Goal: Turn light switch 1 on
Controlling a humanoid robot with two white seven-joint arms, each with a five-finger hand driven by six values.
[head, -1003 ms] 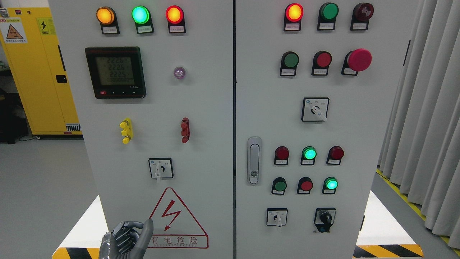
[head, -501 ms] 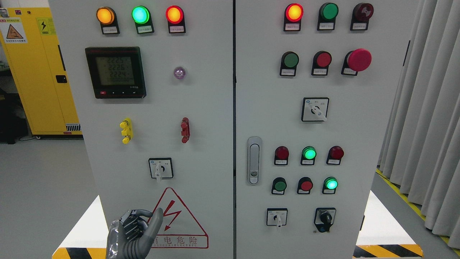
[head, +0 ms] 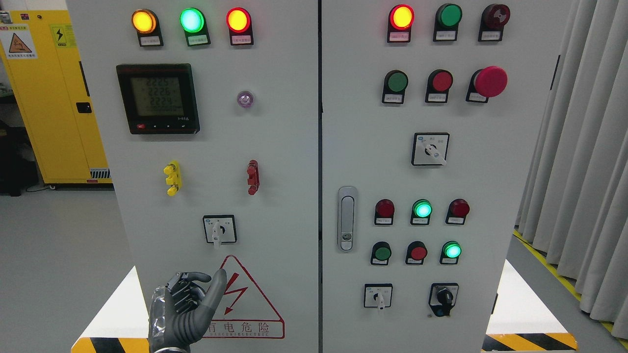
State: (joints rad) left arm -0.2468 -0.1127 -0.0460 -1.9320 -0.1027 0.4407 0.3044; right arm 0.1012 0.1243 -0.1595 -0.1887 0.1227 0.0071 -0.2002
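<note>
Setting: grey electrical cabinet (head: 274, 147) with two doors, yellow cabinet (head: 49, 98) behind at left, curtain (head: 579, 171) at right.
Task's thing: rotary selector switch (head: 219, 230), probably switch 1, on the left door's lower half, just above the red warning triangle (head: 240, 299).
Handling: judged a stiff, spring-detented knob; small white lever, best pinched at its sides and twisted.
Left hand (head: 184, 314): near the left door's bottom edge, thumb raised, other fingers curled, holding nothing.
Relation: switch lies above the thumb tip, apart, not touched.
Right hand: not seen.

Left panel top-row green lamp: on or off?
On: the green lamp glows bright, like the amber and red beside it.
</note>
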